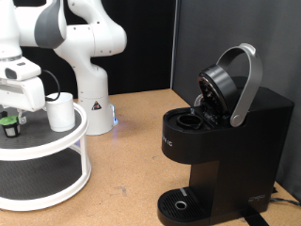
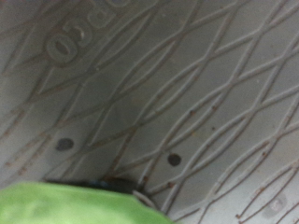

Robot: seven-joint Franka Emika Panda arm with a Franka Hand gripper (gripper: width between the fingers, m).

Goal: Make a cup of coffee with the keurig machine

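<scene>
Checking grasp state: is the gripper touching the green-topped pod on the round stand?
Cannot tell. In the exterior view the gripper sits right above the pod; no contact or gap shows plainly.

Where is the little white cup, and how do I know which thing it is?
Find the round white two-level stand at the exterior view's left, far from the black keurig machine with its lid up. On the stand's top level is the cup, just beside the white gripper. It is plain white, unlike the small dark green-topped pod nearby.
</scene>
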